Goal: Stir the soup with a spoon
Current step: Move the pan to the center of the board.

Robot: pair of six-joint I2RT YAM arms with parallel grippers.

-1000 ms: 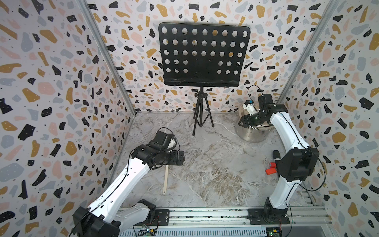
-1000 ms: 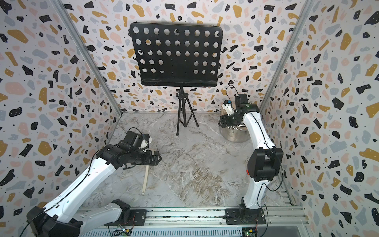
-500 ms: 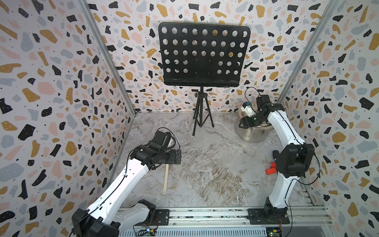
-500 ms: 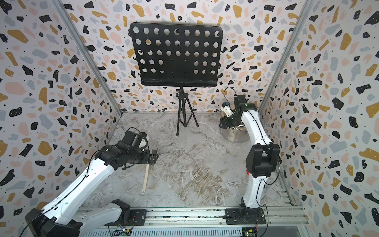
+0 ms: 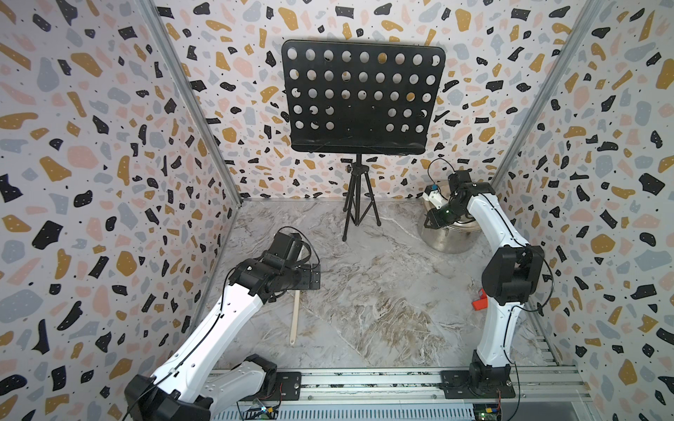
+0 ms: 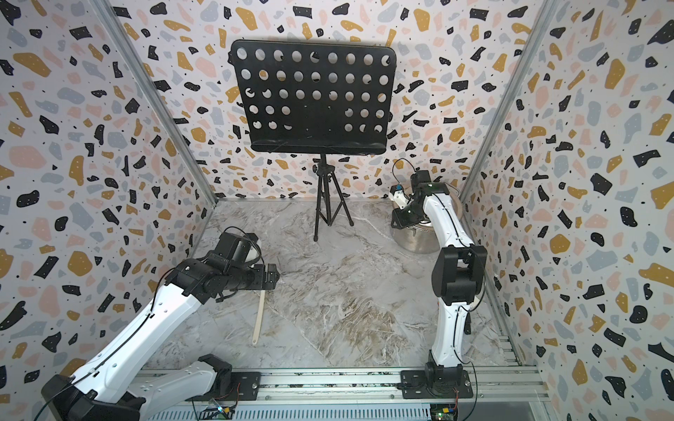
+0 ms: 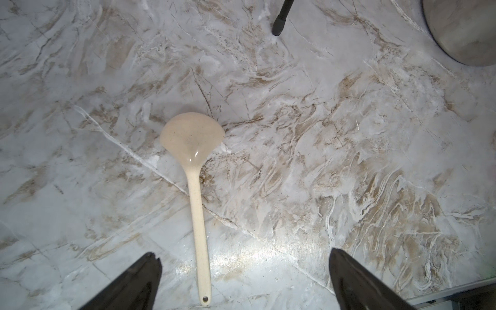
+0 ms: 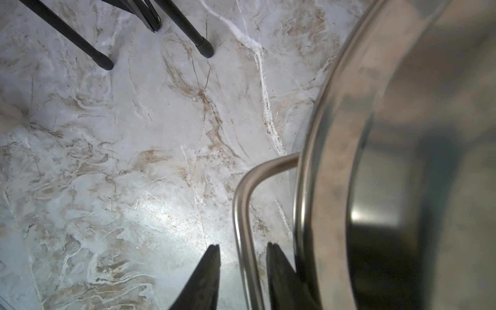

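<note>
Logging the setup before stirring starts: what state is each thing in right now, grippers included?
ladle: lying flat on the table, ungripped.
stockpot: upright, uncovered, bare metal inside.
left gripper: open wide above the ladle's handle.
right gripper: open, jaws straddling the stockpot's loop handle, narrow gaps either side.
music stand: upright, desk empty.

The marbled grey-and-tan tabletop (image 5: pixel 383 291) carries several things. A cream ladle (image 7: pixel 197 204) lies flat on it right below the left hand (image 7: pixel 243 255). The end of its handle sits between that hand's wide-spread fingers, and its bowl lies out ahead of them. A steel stockpot (image 5: pixel 450 238) stands under the right hand (image 8: pixel 242 245), with one loop handle passing between that hand's fingers. A black music stand (image 5: pixel 359 207) plants its tripod feet on the surface, near the right hand and well apart from the left.
</note>
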